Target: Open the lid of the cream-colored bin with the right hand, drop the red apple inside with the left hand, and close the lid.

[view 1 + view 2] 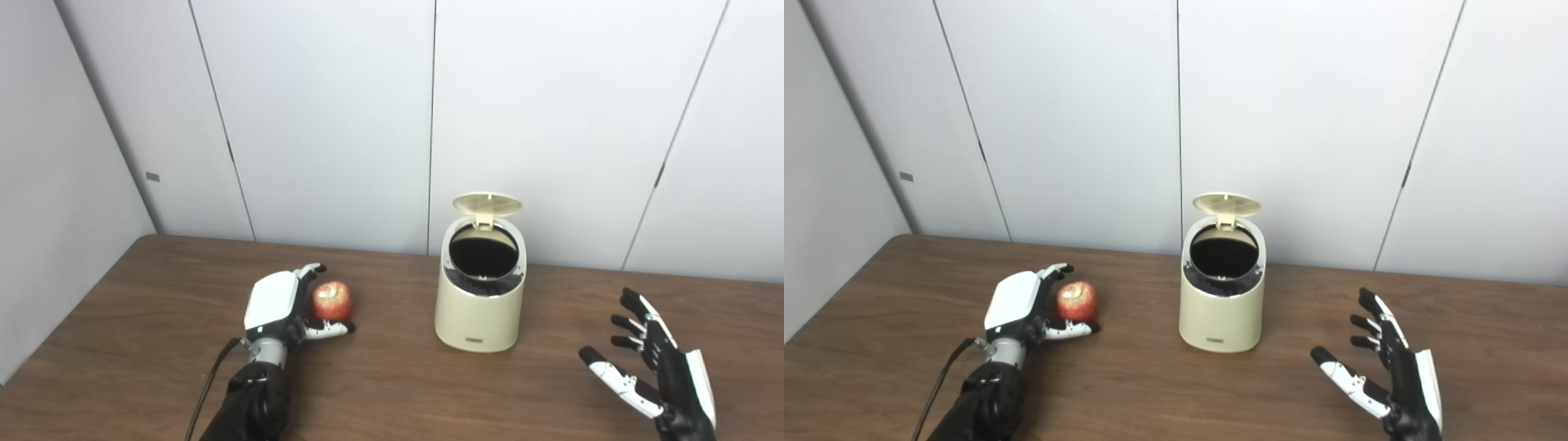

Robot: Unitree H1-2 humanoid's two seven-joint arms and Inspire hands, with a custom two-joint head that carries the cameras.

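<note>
We stood at the wooden table (122,343) with the cream-colored bin (479,306) near its middle, upright, its round lid (487,204) tipped up and back on the hinge at the far rim. The mouth lay open and the inside showed only dark; we could not tell whether anything lay in it. Left of the bin, well apart from it, the red apple (331,301) sat on the tabletop with our left hand (283,304) cupped around it, fingers curled over its far side and thumb under its near side. Whether that grasp was firm we could not tell. Right of the bin, our right hand (658,364) waited with its fingers spread and released, holding nothing.
</note>
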